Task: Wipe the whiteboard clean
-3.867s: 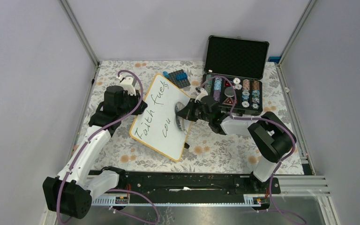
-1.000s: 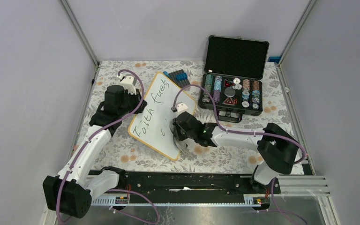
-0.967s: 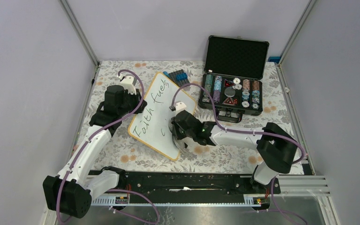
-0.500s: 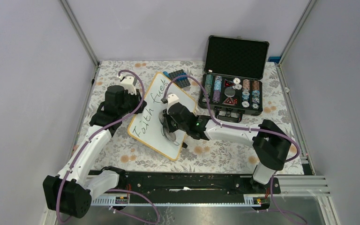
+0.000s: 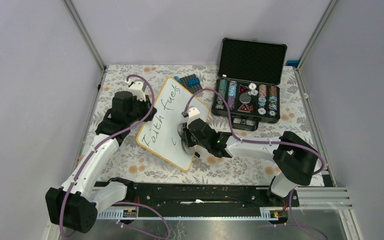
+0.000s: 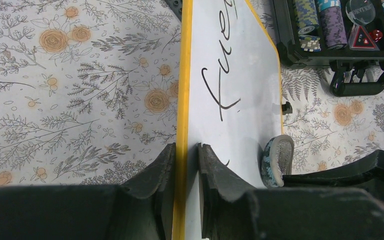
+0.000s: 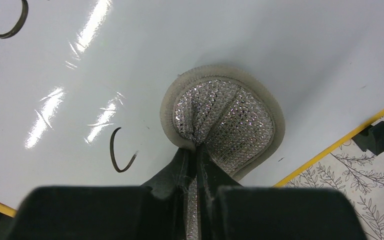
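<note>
- Across the upper half of the flat white rectangular whiteboard (image 5: 172, 120) with its thin orange-yellow rim, black handwriting reads "Faith fuels"; below it a lone "c" stroke stands on bare white, near the board's lower edge.
- No brand or label can be read on the board or the arms.
- On the board's left long edge, the left tool (image 6: 185, 150) is closed on the rim, one dark finger on the outer side and one on the white face.
- The right tool (image 7: 196, 150) is pinched tight on the folded back of a round eraser pad (image 7: 225, 117) with silver sparkly fabric and a grey rim.
- The pad presses on the white surface close to the board's right edge, a little way from the "c".
- The whiteboard is held tilted up above the floral-patterned worktop (image 5: 130, 162), roughly mid-worktop between the two arms, its surface glossy with light streaks.
- A small black clip (image 7: 372, 136) sticks out from the rim just beside the pad.
- Well apart at the far right stands an open black hard case (image 5: 252, 60) holding stacked poker chips.
</note>
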`<move>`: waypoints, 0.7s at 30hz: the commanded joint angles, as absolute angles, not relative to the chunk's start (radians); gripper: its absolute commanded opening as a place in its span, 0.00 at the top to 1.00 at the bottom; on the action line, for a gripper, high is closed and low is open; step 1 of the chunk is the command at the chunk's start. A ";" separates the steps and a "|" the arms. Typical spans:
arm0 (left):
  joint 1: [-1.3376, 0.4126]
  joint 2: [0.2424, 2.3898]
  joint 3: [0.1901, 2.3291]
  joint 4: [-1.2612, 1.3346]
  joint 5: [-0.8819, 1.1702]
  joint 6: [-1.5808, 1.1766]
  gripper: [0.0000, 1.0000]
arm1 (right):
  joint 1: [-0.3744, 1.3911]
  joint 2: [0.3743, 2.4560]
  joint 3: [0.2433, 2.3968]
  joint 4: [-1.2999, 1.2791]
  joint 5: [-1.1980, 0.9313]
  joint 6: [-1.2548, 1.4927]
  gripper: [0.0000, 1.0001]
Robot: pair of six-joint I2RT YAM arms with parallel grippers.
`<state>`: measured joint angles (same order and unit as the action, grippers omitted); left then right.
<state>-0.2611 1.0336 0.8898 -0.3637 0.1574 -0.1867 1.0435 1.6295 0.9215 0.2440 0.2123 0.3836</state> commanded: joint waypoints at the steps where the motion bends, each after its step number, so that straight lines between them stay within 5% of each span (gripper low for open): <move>1: -0.291 1.032 0.883 -0.385 0.189 -0.181 1.00 | 1.114 1.665 0.980 0.133 0.178 0.377 1.00; 9: -0.297 1.031 0.877 -0.385 0.166 -0.179 1.00 | 1.183 1.708 1.165 0.136 0.099 0.351 1.00; 21: -0.304 1.030 0.884 -0.386 0.180 -0.178 1.00 | 1.181 1.632 0.795 0.202 0.154 0.463 1.00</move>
<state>-0.2726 1.0275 0.8898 -0.3656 0.1417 -0.1802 1.1507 1.6184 0.9333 0.2718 0.2363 0.3874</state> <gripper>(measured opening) 0.195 0.094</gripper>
